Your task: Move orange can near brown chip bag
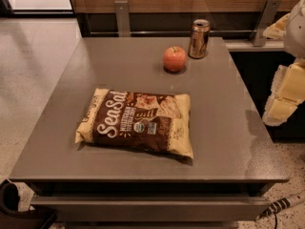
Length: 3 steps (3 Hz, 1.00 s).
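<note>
The orange can [198,38] stands upright at the far edge of the grey table [228,128], right of centre. The brown chip bag [137,121] lies flat on the near half of the table, left of centre, with its "Sea Salt" lettering up. The can and the bag are well apart. My gripper [285,97] is at the right edge of the view, beyond the table's right side, about level with the table's middle. It holds nothing that I can see and is far from both the can and the bag.
A red-orange apple [174,58] sits just left of and in front of the can, between it and the bag. A wooden wall with metal brackets [122,17] runs behind the table. A cable [281,206] lies on the floor at bottom right.
</note>
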Tool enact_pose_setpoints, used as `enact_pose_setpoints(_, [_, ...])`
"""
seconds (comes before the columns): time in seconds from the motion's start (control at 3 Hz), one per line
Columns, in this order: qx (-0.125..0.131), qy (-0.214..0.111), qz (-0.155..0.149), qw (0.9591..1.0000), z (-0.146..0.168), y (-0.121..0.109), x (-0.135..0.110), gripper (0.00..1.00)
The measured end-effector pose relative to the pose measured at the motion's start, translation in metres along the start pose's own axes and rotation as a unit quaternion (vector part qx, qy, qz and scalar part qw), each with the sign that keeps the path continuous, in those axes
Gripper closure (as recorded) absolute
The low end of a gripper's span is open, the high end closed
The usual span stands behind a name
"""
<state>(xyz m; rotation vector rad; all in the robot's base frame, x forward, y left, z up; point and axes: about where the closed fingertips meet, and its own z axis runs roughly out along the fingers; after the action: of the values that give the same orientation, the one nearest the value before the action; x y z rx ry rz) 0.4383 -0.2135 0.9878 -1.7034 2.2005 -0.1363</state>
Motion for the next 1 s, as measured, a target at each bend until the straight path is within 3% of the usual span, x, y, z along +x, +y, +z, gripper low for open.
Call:
enact_pose_setpoints(0.33, [0.000, 0.000, 0.000, 1.0000, 0.000, 0.000, 0.000, 0.00])
enact_pose_setpoints(0.67, [0.013, -0.020, 0.016, 0.9996, 0.006, -0.016, 0.000, 0.00])
enact_pose_setpoints(1.0, [0.036, -0.089, 0.065, 0.9932, 0.028, -0.058, 0.005, 0.00])
